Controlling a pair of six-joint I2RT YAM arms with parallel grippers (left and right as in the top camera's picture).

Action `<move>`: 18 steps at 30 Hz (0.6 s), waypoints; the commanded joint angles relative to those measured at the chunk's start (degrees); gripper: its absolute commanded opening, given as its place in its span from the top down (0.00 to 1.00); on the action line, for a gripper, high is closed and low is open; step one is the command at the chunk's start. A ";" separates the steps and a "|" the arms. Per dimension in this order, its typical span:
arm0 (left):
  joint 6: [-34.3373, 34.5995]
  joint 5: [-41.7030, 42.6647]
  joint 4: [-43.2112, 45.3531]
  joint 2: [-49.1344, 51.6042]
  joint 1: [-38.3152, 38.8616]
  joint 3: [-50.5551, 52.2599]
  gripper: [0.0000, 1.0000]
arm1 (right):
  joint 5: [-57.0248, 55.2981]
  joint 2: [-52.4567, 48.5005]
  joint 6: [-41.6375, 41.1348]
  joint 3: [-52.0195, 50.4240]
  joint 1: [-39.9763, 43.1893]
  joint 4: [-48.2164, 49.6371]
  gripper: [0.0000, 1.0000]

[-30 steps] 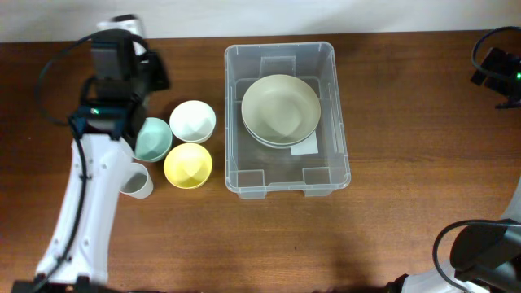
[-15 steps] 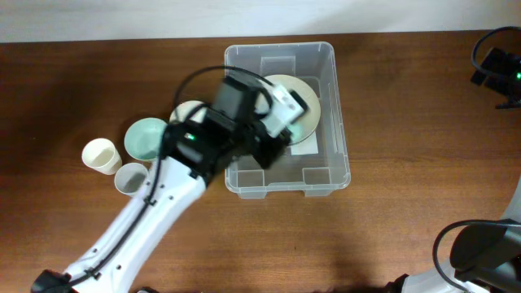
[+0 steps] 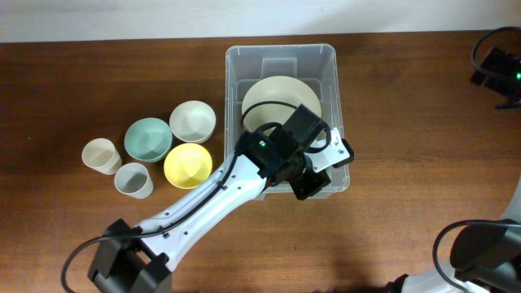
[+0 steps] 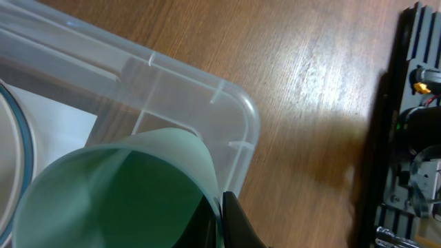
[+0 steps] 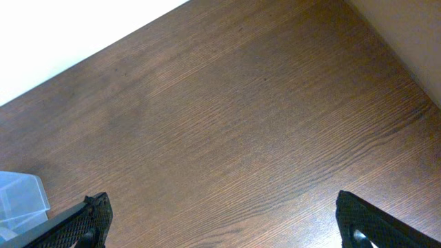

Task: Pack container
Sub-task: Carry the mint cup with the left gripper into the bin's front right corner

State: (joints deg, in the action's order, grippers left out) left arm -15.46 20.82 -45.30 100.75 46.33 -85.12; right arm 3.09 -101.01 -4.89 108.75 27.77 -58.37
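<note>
The clear plastic container (image 3: 279, 57) stands at the table's middle with stacked beige bowls (image 3: 273, 94) in its far half. My left gripper (image 4: 222, 215) is shut on the rim of a pale green cup (image 4: 117, 189). It holds the cup over the container's front right corner (image 4: 238, 110), above the white label (image 4: 58, 131). In the overhead view the left arm (image 3: 285, 155) hides the cup. My right gripper (image 5: 220, 207) is open and empty over bare table at the far right. A container corner (image 5: 21, 196) shows at its left.
Left of the container stand a teal bowl (image 3: 147, 138), a white bowl (image 3: 192, 120), a yellow bowl (image 3: 188, 164) and two small cups (image 3: 100, 155) (image 3: 133, 180). The right arm's base (image 3: 492, 69) is at the table's front edge, right of the middle.
My left arm has swung from the table's left side, across the bowls, to the container's front right corner. The right arm has not moved.
</note>
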 commanded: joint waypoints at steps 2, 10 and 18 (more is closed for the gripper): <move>-0.90 -0.07 1.95 1.97 0.24 -0.31 0.99 | 0.13 0.04 0.00 0.15 0.00 0.04 0.01; -0.90 -5.64 5.77 6.58 0.28 -0.31 0.99 | 0.13 0.04 0.00 0.15 0.00 0.04 0.01; -0.92 -7.15 8.07 7.67 0.31 -0.31 0.95 | 0.13 0.04 0.00 0.15 0.00 0.04 0.01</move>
State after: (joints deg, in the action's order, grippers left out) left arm -15.46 14.44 -38.00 108.33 46.39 -85.12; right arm 3.11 -101.01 -4.89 108.75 27.77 -58.37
